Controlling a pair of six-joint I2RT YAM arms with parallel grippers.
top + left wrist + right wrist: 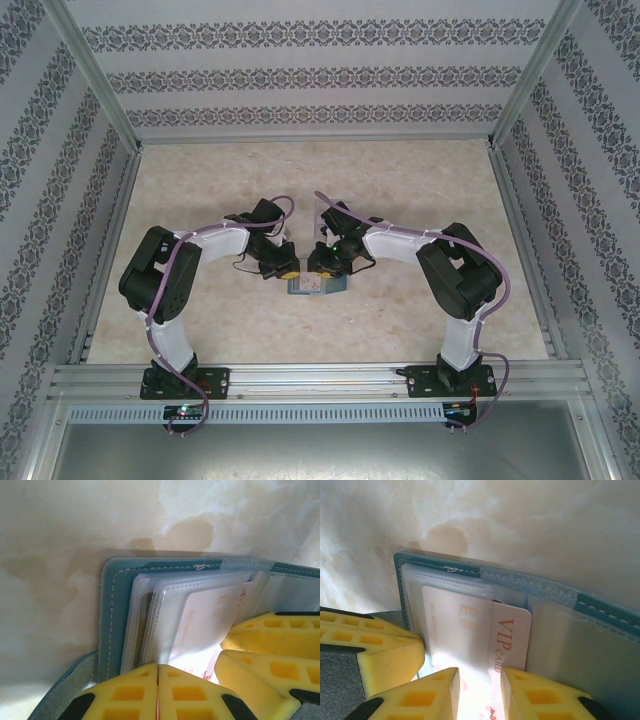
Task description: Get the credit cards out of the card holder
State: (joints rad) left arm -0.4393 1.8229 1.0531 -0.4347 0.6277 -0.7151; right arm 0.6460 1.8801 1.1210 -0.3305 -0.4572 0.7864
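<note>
One pale card (512, 630) sits partway out of its sleeve in the open holder (600, 611) on the worktop (520, 520). No card looks free yet. Right fingers (440, 692) stand apart over that card, and left fingers (132, 692) are pressed together at the holder's edge.

Tabletop (400, 190): beige marbled surface, glossy. Brownish blotch in marbling (187, 530), seen also from right wrist (445, 535). Back wall (320, 70) and side walls: pale paper, dark ornamental bands. Aluminium corner posts (95, 75). Aluminium rail (320, 378) along near edge; white slotted duct (320, 412) just below it.
</note>
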